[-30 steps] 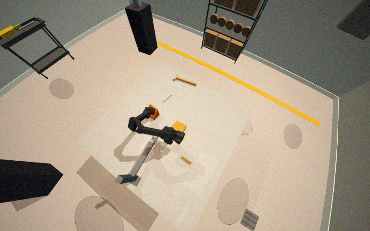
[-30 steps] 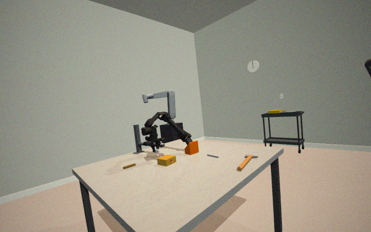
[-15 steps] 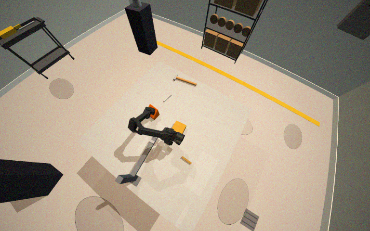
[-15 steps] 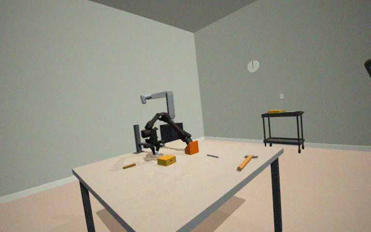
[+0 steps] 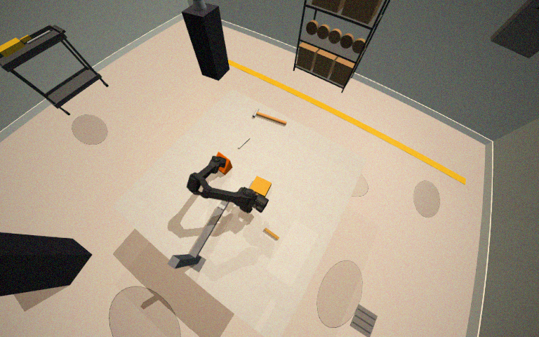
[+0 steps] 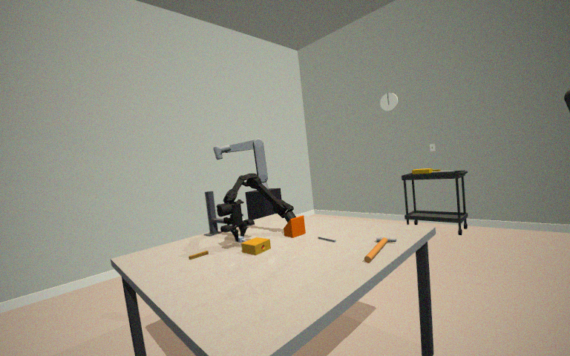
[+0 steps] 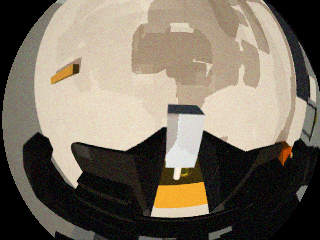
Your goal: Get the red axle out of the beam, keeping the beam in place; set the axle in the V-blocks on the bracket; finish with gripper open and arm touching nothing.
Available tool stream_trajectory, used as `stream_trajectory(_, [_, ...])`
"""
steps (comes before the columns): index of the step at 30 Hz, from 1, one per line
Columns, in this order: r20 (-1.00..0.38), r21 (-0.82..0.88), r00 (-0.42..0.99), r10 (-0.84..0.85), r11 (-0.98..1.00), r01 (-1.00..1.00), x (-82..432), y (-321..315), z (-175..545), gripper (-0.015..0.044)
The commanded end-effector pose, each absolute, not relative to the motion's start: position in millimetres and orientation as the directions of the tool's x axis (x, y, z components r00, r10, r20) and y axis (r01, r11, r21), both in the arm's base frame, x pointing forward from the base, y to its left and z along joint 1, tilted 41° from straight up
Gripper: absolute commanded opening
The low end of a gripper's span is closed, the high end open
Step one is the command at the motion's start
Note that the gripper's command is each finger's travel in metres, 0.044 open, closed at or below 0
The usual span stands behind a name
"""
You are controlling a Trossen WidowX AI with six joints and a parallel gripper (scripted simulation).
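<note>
Axle (image 6: 263, 247): no red shows in the hole of the yellow beam (image 5: 260, 185) (image 6: 255, 245) (image 7: 180, 195); you can't see how far it runs inside. Beam sits flat on the bench (image 6: 269, 289). In the exterior view you have it between the left and right corners, set back from the near corner.

Your pincer (image 5: 247, 210) (image 6: 240, 238) (image 7: 180, 132) is closed on a pale block (image 6: 241, 239) (image 7: 185, 137), one finger on either side. A short white pin (image 7: 177, 173) shows at the block's lower end. In your wrist view the pin overlaps the beam's dark side, just beside the ringed hole. Contact between pin and beam: can't tell.

Your arm (image 5: 216, 194) (image 6: 269, 195) bends up and over from the orange wedge (image 5: 224, 164) (image 6: 295, 226) (image 7: 285, 153), toward the left side of the bench, and comes down behind the beam.

Grey bracket (image 5: 206, 234) (image 6: 210, 211) at the far-left edge, upright post, long low rail reaching inward. V-blocks too small to make out.

Loose on the bench: ochre bar (image 5: 271, 234) (image 6: 198, 255) (image 7: 65, 74) toward the left corner; hammer (image 5: 271, 118) (image 6: 375, 250) toward the right corner; thin grey rod (image 5: 243, 143) (image 6: 326, 239) between wedge and hammer.
</note>
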State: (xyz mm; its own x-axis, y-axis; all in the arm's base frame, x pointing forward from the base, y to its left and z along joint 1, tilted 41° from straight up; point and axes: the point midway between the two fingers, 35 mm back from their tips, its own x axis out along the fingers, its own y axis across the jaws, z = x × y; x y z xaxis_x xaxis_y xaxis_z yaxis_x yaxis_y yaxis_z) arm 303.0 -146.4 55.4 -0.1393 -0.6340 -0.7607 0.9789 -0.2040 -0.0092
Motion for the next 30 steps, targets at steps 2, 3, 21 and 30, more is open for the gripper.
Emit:
stream_trajectory(2, [-0.757, -0.013, -0.14, -0.638, -0.199, 0.98, 300.9, -152.4, 48.8, 0.0])
stream_trajectory(3, [-0.757, -0.013, -0.14, -0.638, -0.199, 0.98, 300.5, -153.4, 47.7, 0.0])
stream_trajectory(21, [-0.756, -0.013, -0.14, -0.639, -0.2, 0.98, 297.9, -155.4, 32.0, 0.0])
stream_trajectory(30, [-0.757, -0.013, -0.14, -0.638, -0.199, 0.98, 298.6, -143.9, 22.5, 0.0])
